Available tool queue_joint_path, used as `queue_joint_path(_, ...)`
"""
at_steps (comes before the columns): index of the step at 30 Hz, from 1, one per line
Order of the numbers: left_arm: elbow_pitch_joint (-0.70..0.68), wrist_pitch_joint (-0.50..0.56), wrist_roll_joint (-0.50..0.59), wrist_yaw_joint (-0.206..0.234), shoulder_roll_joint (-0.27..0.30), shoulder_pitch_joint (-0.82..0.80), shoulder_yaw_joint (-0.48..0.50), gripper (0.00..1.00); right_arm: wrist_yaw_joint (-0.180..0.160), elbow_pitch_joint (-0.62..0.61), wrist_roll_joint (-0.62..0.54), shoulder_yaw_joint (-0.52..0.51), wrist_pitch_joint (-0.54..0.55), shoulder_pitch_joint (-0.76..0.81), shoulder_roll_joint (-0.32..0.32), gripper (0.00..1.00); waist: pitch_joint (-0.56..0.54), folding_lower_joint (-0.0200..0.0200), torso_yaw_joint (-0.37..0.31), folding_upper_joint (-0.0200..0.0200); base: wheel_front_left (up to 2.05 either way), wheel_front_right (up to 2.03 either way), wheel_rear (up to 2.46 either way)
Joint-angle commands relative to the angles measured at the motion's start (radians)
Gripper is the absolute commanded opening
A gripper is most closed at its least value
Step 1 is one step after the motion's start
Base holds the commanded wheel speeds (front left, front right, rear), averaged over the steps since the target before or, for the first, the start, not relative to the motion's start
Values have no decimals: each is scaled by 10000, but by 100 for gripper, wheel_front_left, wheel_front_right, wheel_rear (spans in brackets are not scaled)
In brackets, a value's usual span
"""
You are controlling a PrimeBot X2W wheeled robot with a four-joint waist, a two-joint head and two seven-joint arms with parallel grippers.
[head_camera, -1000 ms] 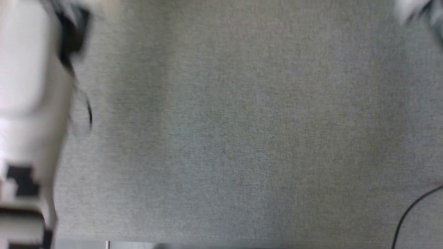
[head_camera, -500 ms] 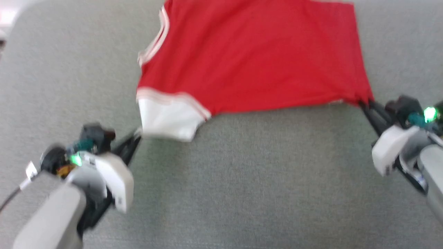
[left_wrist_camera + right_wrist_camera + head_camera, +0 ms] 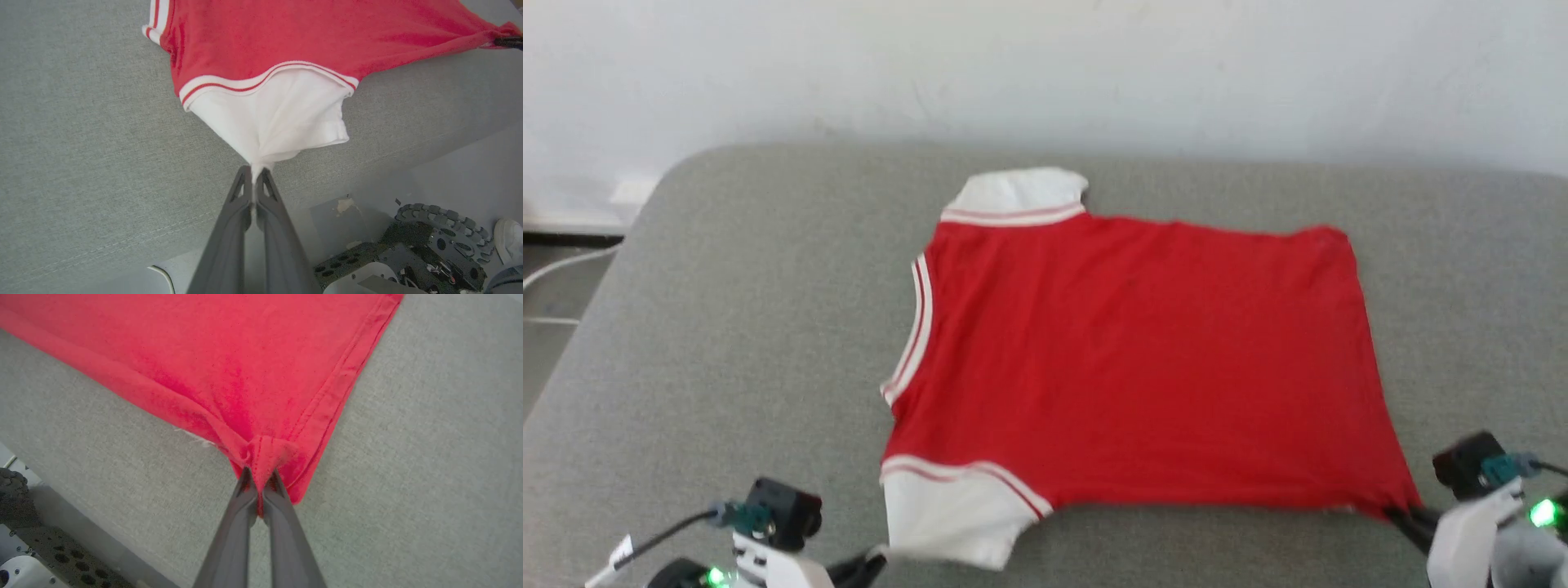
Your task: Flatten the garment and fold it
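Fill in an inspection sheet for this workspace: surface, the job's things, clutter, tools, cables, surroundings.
Surface: grey fabric tabletop, rounded far corner.
Job's things: garment spread out, plain red side up; near white sleeve pulled to a point.
Clutter: nothing seen.
Tools: left tool shut on that sleeve's edge; right tool shut on the red hem corner.
Cables: dark lead by the left wrist camera; white cable off the table's left.
Surroundings: pale wall; robot's base and a white shoe below the table edge.
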Motion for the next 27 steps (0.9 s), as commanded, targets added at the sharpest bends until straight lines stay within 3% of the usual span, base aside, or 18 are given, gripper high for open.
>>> queue_joint_path(1,-253,236,-198,158,137,360,-34,0,-21,-262,271,-173,387,538,-194,0,-675,3,49,-1,0,0,0)
queue_joint_path(5,-788,813,-616,430,354,1017,-143,0,-21,-1037,603,-558,1097,1556,-428,0,-781,3,-12,-1,0,0,0)
queue_joint_path(10,-1149,780,-772,621,317,1288,-93,0,-21,-1722,528,-1447,966,2141,-273,0,-569,3,-196,-1,0,0,0)
queue_joint_path(17,-1181,-338,-505,590,-367,187,440,0,-21,-2345,210,-2599,667,1928,215,0,58,3,-355,-1,0,0,0)
queue_joint_path(27,58,-1808,-43,412,-1426,-2018,993,0,-21,-2649,-462,-3035,736,777,538,0,1309,3,-505,-1,0,0,0)
